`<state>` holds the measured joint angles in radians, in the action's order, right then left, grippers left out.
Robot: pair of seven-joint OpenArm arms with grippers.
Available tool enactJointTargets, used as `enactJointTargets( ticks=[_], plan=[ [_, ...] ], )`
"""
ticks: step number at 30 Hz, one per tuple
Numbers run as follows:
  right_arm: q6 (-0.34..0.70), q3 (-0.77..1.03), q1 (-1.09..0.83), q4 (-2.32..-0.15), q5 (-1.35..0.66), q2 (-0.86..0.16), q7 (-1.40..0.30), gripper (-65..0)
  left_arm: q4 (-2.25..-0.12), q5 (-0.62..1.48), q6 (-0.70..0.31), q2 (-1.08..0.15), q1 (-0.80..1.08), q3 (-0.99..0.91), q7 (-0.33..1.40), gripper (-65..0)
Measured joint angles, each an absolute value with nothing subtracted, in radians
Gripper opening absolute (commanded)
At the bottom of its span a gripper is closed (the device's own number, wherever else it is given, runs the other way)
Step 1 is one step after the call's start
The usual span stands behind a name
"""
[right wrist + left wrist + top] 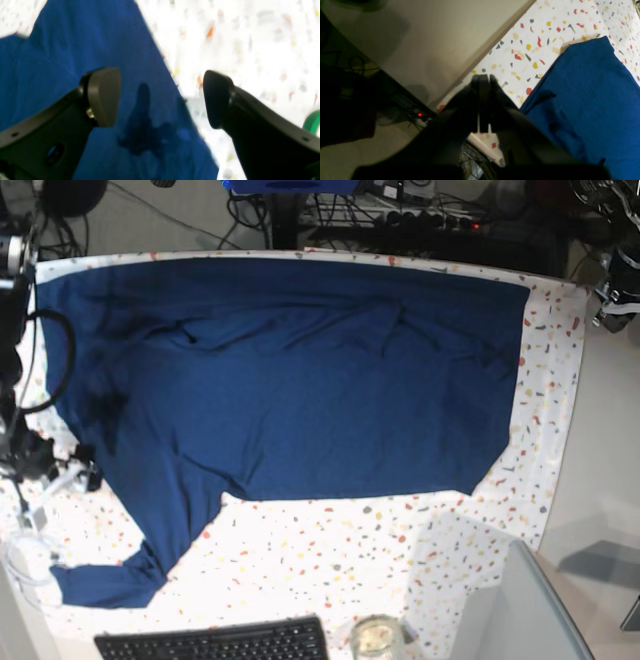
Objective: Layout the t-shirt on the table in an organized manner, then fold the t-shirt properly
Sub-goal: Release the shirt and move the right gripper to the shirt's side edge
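Note:
The dark navy t-shirt [290, 370] lies spread flat across the table [330, 550], with one sleeve trailing to the front left corner [105, 585]. My right gripper [160, 97] hangs open over the shirt's edge [120, 50], with nothing between its fingers [103, 96]. In the base view it sits at the table's left side [55, 470]. My left gripper [483, 77] is shut and empty over the table's edge, a little apart from the shirt [585, 100]. In the base view its arm stands at the far right corner [615, 295].
A black keyboard [215, 642] and a glass jar [375, 638] sit at the front edge. A grey box [520, 610] stands at the front right. Cables and a power strip with a red light [420, 115] lie beyond the table. A green object [311, 122] shows at right.

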<state>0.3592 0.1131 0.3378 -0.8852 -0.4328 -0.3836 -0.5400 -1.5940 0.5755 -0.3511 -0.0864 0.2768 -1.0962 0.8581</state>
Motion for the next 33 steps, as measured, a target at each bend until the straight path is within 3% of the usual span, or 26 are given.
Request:
enactJointTargets(
  ticks=[6, 14, 16, 17, 21, 27, 33],
  plan=[
    [0.354, 0.039, 0.467, -0.517, -0.325, -0.326, -0.326, -16.7, -1.565, 0.569, -0.382, -0.09, 0.327, -1.101, 0.862, -65.0],
    [0.355, 0.039, 0.478, -0.422, -0.265, -0.321, -0.186, -17.9, -1.562, 0.571, -0.469, -0.093, 0.321, -1.103, 0.861, -65.0],
    [0.355, 0.04, 0.472, -0.429, -0.264, -0.321, -0.187, -23.6, -1.562, 0.569, -0.469, -0.088, 0.321, -1.1, 0.86, -65.0],
    [0.355, 0.043, 0.467, -0.439, -0.265, -0.321, -0.192, -29.9, -1.562, 0.569, -0.471, -0.087, 0.321, -1.098, 0.862, -65.0],
    [0.351, 0.046, 0.457, -0.46, -0.262, -0.325, -0.213, -62.7, -1.562, 0.569, -0.472, -0.086, 0.319, -1.096, 0.861, -65.0],
    [0.351, 0.046, 0.439, -0.556, -0.264, -0.321, -0.247, -65.0, -1.562, 0.569, -0.472, -0.086, 0.322, -1.096, 0.861, -65.0],
    [0.352, 0.113, 0.314, -0.836, -0.267, -0.309, -0.354, -64.8, -1.562, 0.567, -0.472, -0.085, 0.339, -1.098, 0.861, -65.0]
  ],
)
